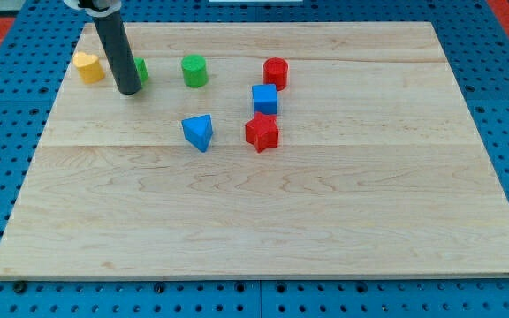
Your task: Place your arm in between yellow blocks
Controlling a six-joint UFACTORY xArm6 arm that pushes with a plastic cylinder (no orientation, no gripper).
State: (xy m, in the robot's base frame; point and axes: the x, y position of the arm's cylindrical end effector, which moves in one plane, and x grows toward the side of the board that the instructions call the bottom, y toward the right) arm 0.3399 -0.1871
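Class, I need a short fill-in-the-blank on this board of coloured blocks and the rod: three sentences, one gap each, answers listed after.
1. My tip rests between the yellow block and a partly hidden ____ block.
2. The blue cube sits directly below the red ____ in the view.
3. The number of yellow blocks visible is ____.

Answers: green; cylinder; one

Wooden board [325, 230] under coloured blocks [265, 100]
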